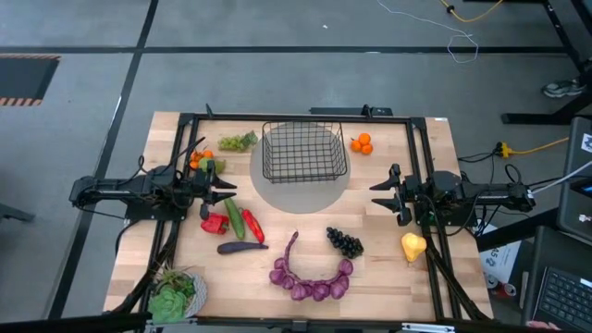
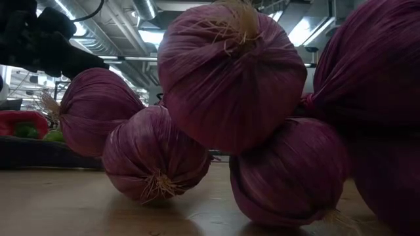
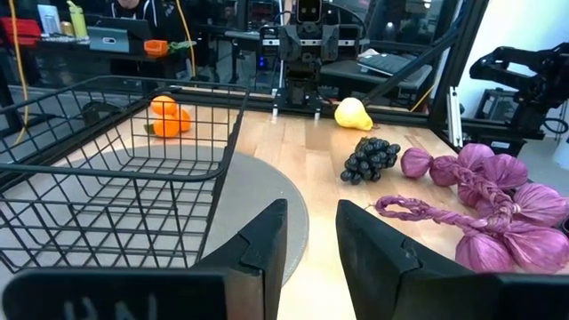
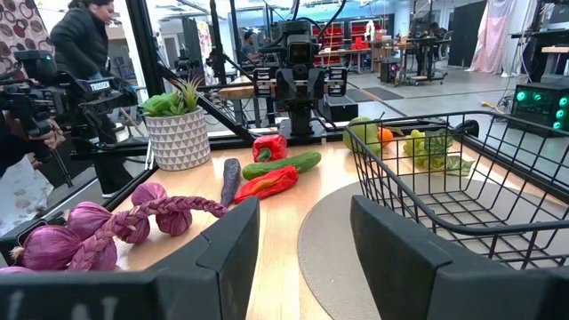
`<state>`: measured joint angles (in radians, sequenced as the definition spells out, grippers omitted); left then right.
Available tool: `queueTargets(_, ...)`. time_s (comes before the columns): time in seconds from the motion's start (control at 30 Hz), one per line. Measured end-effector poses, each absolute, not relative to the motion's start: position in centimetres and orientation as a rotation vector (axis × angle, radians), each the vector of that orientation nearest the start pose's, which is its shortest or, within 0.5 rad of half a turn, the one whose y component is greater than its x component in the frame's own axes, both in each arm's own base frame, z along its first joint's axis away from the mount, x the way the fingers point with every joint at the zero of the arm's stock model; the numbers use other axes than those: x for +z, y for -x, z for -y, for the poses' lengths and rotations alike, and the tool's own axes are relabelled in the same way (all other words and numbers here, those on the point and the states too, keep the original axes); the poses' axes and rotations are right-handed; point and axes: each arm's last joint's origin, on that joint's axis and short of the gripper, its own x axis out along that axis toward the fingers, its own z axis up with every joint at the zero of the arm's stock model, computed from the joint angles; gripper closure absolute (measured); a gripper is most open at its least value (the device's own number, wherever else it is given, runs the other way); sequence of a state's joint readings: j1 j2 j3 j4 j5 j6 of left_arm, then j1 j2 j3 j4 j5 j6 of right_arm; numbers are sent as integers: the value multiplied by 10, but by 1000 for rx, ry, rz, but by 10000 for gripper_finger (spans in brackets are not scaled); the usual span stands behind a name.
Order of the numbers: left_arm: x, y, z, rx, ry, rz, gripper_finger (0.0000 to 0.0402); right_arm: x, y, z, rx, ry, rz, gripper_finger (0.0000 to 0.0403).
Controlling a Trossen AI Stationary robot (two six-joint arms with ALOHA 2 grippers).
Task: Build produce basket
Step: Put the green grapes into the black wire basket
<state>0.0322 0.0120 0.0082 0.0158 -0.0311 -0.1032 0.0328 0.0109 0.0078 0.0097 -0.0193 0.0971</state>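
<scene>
Black wire-mesh rectangular basket [image 1: 303, 152] sat at table's 12 o'clock, nothing inside. Left gripper [image 1: 226, 191] at 9 o'clock and right gripper [image 1: 375, 195] at 3 o'clock both hovered, fingers parted, holding nothing.

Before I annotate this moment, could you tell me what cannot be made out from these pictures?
- Low view: the purple onion string fills the frame and hides the basket and most produce.
- High view: the green pear and small oranges by the left end effector are partly covered by that arm.
- Left wrist view: the basket's near side is cut off by the picture's edge.
- Right end effector: it holds nothing.

Robotics lab: camera tripods [image 4: 53, 107], equipment racks [image 4: 542, 62], cable-strewn concrete floor [image 1: 277, 28].
</scene>
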Motion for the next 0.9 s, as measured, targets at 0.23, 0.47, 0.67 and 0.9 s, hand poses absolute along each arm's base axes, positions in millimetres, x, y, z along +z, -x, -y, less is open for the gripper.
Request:
queueTargets(0.23, 167, -98, -4, 62, 103, 15, 308, 166, -98, -4, 52, -97, 4, 221)
queueTargets(0.47, 167, -98, -4, 62, 103, 15, 308, 166, -98, -4, 52, -97, 4, 221)
queueTargets(0.67, 167, -98, -4, 63, 103, 15, 308, 166, -98, -4, 52, -97, 5, 221)
queueTargets(0.9, 167, -98, -4, 63, 72, 14, 308, 166, -98, -4, 52, -97, 4, 221)
